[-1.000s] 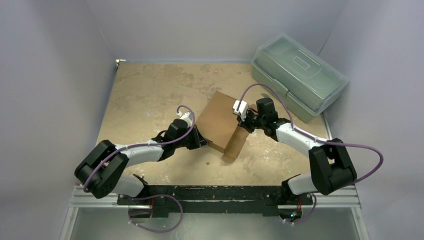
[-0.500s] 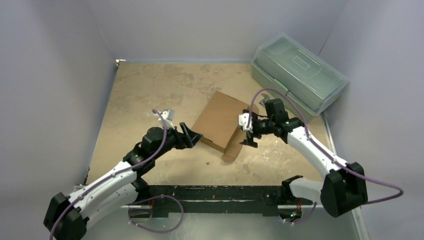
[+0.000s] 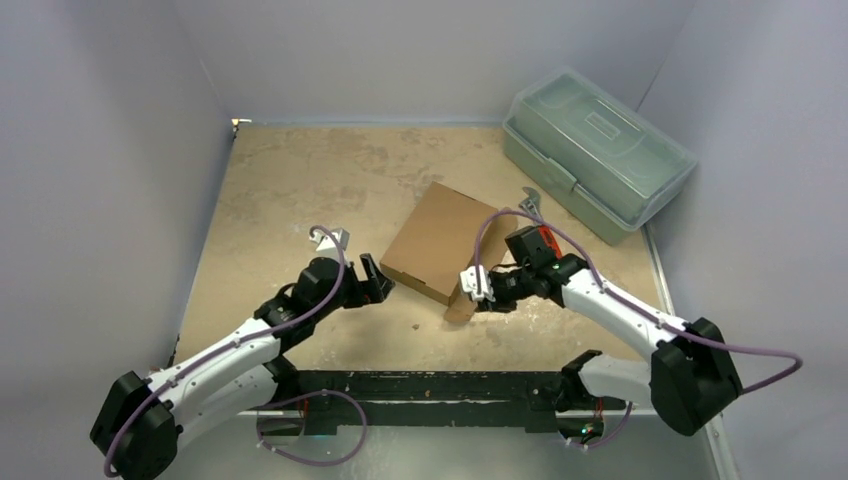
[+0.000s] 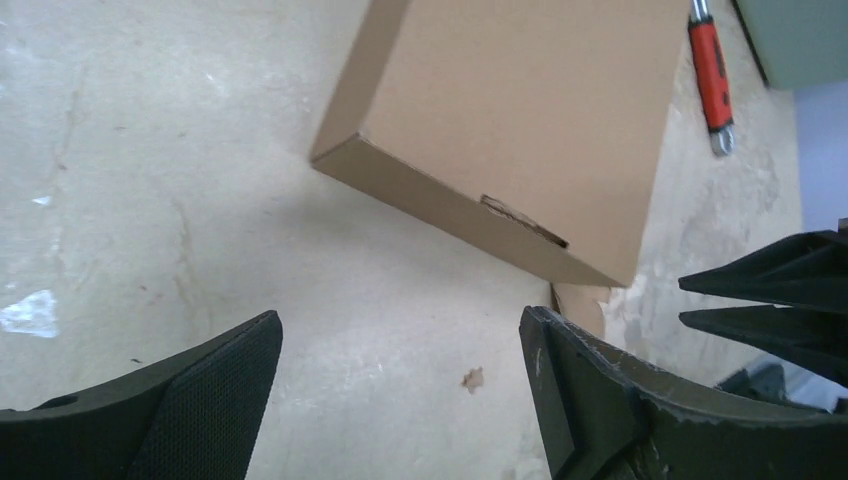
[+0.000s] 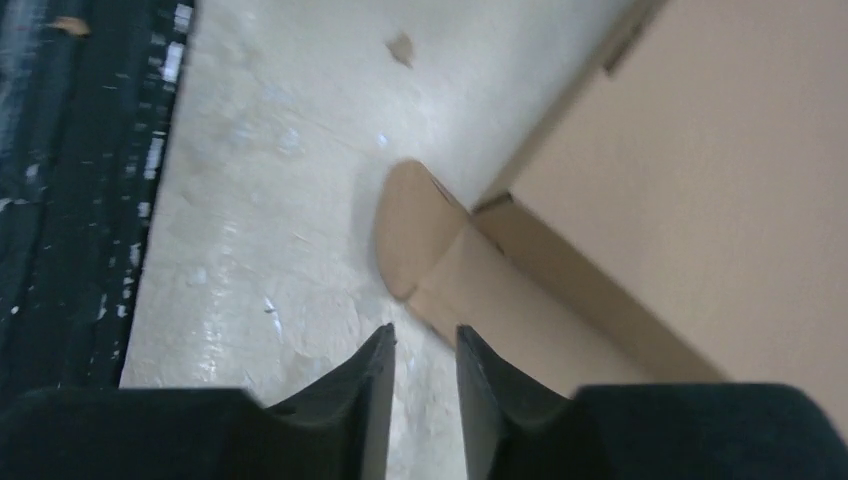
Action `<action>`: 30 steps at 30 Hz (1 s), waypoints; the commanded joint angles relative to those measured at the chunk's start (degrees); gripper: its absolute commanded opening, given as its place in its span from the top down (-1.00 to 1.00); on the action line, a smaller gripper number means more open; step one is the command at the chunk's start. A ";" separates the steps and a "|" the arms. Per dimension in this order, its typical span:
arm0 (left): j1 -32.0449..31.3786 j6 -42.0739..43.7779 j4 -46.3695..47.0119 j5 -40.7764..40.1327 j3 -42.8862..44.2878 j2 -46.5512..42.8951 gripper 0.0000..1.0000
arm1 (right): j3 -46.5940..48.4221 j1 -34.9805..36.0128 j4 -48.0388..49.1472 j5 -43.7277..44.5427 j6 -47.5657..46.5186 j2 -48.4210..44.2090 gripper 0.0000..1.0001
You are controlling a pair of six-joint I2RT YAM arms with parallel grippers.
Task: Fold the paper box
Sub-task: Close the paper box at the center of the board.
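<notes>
The paper box (image 3: pixel 438 240) lies flat and closed on the table, brown cardboard, with one rounded flap (image 3: pixel 461 303) sticking out at its near right corner. My left gripper (image 3: pixel 376 281) is open just off the box's near left corner and touches nothing. In the left wrist view the box (image 4: pixel 520 120) lies ahead of the wide-apart fingers (image 4: pixel 215 395). My right gripper (image 3: pixel 481 293) sits low beside the flap. In the right wrist view its jaws (image 5: pixel 422 338) stand a narrow gap apart with only tabletop between them, and the flap (image 5: pixel 440 250) lies just beyond the tips.
A translucent grey-green toolbox (image 3: pixel 598 150) stands at the back right. A red-handled tool (image 4: pixel 710 70) lies between it and the box. A small cardboard scrap (image 3: pixel 413 326) rests on the table near the front. Grey walls close in the table.
Both grippers have let go of the box. The left arm drew back toward the near left and opened wide. The right gripper moved from the box's right edge to the near flap, its jaws narrowing.
</notes>
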 commanded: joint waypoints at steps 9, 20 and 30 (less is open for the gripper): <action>5.31 5.07 11.57 -8.47 6.15 10.06 -0.61 | 7.14 -9.28 24.35 24.22 31.79 12.89 1.00; 12.78 7.93 24.35 11.94 9.72 29.13 -0.52 | 18.08 -8.76 24.61 25.30 33.49 25.51 1.00; 12.79 5.50 14.32 4.23 4.16 16.85 -0.53 | 31.33 -0.13 19.85 20.95 35.40 37.00 1.00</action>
